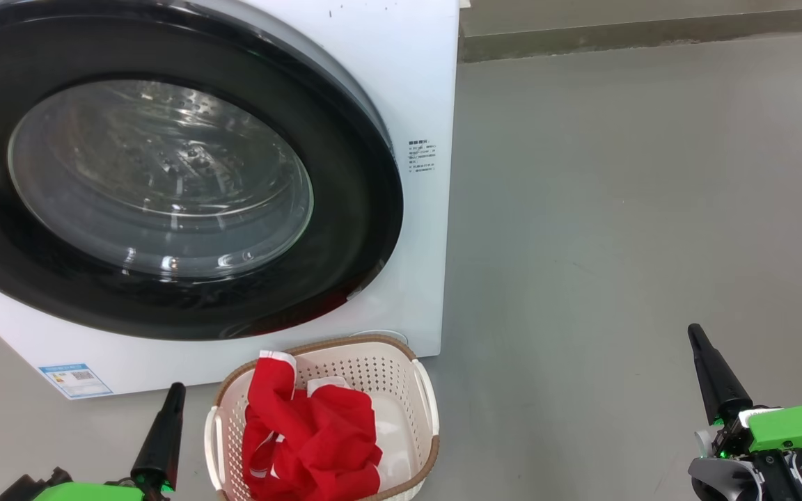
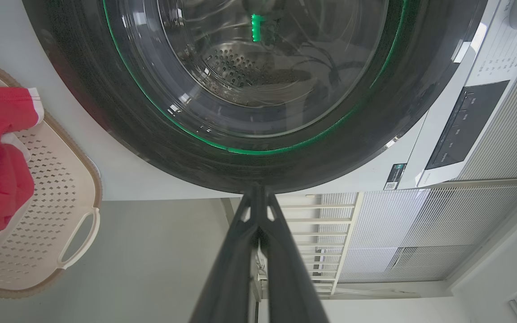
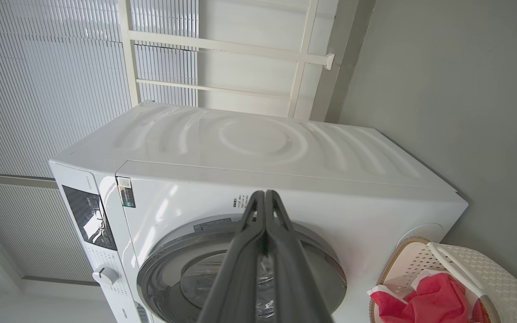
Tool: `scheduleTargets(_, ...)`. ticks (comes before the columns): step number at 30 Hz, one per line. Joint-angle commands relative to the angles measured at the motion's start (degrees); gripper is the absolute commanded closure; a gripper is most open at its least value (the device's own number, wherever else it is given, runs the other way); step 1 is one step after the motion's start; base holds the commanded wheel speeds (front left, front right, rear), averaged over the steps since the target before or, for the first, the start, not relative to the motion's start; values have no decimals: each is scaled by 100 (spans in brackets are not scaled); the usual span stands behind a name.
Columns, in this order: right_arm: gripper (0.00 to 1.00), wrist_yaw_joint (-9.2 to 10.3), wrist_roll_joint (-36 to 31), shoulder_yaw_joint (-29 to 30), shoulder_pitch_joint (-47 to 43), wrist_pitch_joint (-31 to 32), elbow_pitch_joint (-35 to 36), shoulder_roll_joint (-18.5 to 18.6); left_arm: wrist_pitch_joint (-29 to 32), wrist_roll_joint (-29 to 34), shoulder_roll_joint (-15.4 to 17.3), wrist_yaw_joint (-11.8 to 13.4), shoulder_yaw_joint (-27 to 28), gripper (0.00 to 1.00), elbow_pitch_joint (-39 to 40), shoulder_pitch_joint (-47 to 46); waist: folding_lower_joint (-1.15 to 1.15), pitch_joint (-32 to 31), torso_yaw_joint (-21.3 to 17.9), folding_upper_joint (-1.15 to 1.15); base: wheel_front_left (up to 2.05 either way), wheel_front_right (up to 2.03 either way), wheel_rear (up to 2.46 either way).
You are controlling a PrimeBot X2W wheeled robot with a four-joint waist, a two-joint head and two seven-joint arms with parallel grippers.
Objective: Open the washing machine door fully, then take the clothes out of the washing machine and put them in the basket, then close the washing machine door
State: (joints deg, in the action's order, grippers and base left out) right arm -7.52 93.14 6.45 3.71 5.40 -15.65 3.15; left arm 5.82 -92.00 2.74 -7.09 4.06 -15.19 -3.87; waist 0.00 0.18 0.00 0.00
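Washer door (image 1: 161,177) sits closed; clothes (image 1: 310,431) in basket (image 1: 366,365) at its 6 o'clock. L gripper (image 1: 177,388) & R gripper (image 1: 695,334): fingers pressed together, empty.

The washer (image 1: 408,76) and basket (image 1: 390,369) are viewed closely, downward, from the head; both are shared by the low, sideways-rolled wrist views.

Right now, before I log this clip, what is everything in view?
washing machine: one, white, ahead, left.
washing machine door: one, black rim, clear glass, closed.
basket: one, cream, before the machine.
clothes: one heap, red and white, in the basket.
control panel: one, black, on the machine's front.
floor: one, grey, underneath.
left gripper: one, dark, shut, empty, left of the basket.
right gripper: one, dark, shut, empty, far right.
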Motion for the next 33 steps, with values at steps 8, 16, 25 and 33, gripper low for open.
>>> scheduleTargets(8, 100, 3, -19, -88, 239, 33, 168, 43, 40, -45, 41, -40, 213, 100, 115, -229, 0, 0, 0, 0, 0, 0, 0)
scheduleTargets(16, 100, 3, -27, -78, 240, 41, 167, 36, 44, -41, 38, -40, 217, 100, 115, -229, 0, 0, 0, 0, 0, 0, 0)
scheduleTargets(25, 100, 3, -35, -68, 241, 49, 167, 29, 47, -37, 35, -40, 221, 100, 115, -230, 0, 0, 0, 0, 0, 0, 0)
scheduleTargets(33, 100, 3, -42, -60, 241, 55, 166, 23, 50, -34, 33, -40, 225, 100, 115, -230, 0, 0, 0, 0, 0, 0, 0)
